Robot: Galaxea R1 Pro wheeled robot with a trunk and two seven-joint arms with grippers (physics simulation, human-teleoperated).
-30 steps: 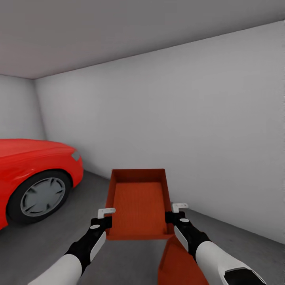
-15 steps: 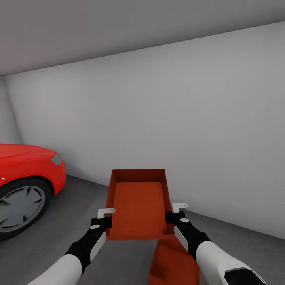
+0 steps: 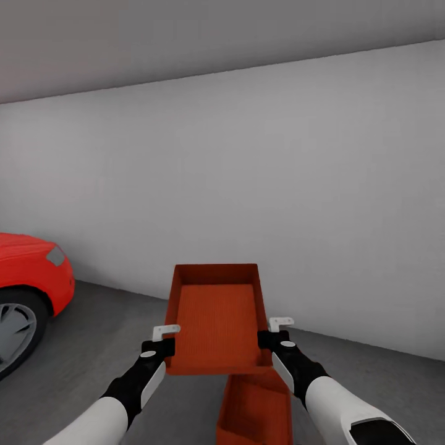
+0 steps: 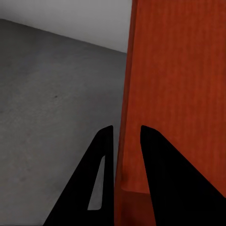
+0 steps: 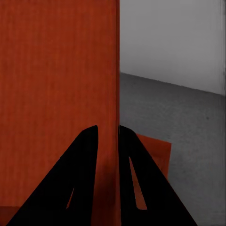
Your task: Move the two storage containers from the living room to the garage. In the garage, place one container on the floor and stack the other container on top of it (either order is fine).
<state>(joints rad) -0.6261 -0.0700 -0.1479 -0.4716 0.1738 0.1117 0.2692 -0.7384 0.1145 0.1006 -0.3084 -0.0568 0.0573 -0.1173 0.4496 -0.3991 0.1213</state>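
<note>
- Two containers are showing in the garage: the held container [image 3: 216, 318] is hanging in front of the robot, and the lower container [image 3: 256, 411] is sitting on the grey floor [image 3: 80, 346] beneath and a little to the right of it.
- The left gripper [image 3: 162, 339] is pinching the held box's left wall, one finger on each side of it, as the left wrist view makes plain [image 4: 126, 141].
- The right gripper [image 3: 275, 330] is clamping the right wall in the same way [image 5: 108, 141], with a corner of the lower container [image 5: 157, 150] peeking out past it.
- The held box is sitting level, open side up, with the white wall [image 3: 247, 185] behind it and the red car [image 3: 28, 278] well off to the left.
- Judging from the offset, lowering straight down risks the carried box landing on the lower one's left rim and tipping off onto the floor.
- Each grip is taking only a thin wall, so uneven motion of the two arms could twist the box or let a wall slip out.
- Releasing one side before the other could drop it crooked.
</note>
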